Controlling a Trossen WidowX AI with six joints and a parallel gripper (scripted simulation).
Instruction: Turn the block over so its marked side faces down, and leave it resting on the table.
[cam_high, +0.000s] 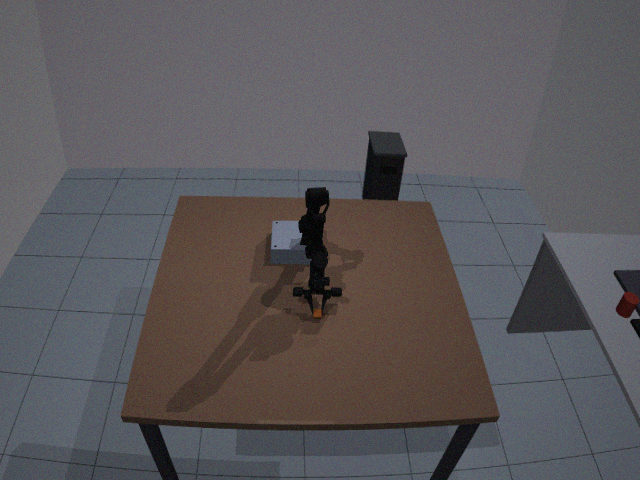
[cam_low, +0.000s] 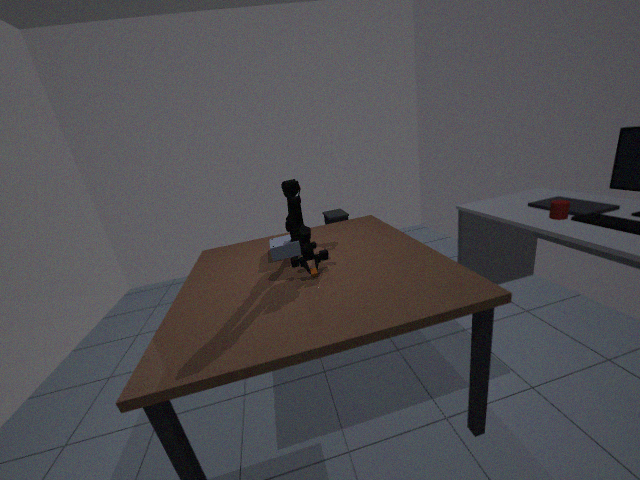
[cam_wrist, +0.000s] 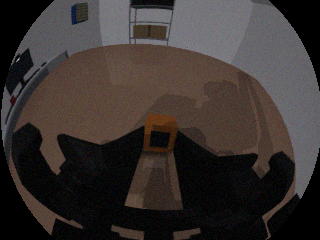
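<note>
The small orange block is between the fingertips of my black gripper, which is shut on it. The wrist view shows its marked side, a dark square in an orange border, facing back toward the wrist camera. A plain orange side also shows there, facing up. The gripper slants forward and down, low over the brown table. I cannot tell whether the block touches the table.
A pale box stands on the table behind the gripper, beside the arm. Arm shadows fall across the table toward its front left. A separate white desk with a red cup stands to the right.
</note>
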